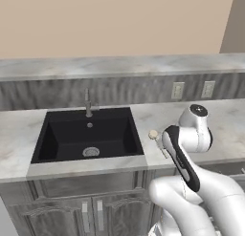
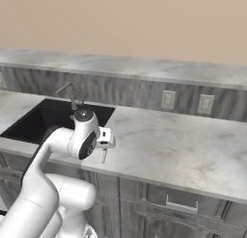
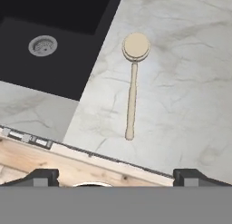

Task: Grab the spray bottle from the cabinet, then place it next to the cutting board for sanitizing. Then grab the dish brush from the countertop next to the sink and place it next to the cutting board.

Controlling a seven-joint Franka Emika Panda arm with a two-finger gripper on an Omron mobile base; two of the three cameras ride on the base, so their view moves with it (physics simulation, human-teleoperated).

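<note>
Dish brush [image 1: 154, 135] on countertop [image 1: 153, 118], right of sink [image 1: 87, 133].

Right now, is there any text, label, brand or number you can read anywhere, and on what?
None readable.
dish brush: plain head and handle, no marking.
sink and countertop: no writing.
Two wall outlets: blank plates, nothing printed.

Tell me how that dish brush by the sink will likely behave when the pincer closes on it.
The dish brush looks stiff: its slim handle lies straight on the countertop. It is probably light, being so thin. The rounded stick may roll or skid on the smooth stone, and the round head could make it tip head-down if gripped near the tail.
</note>
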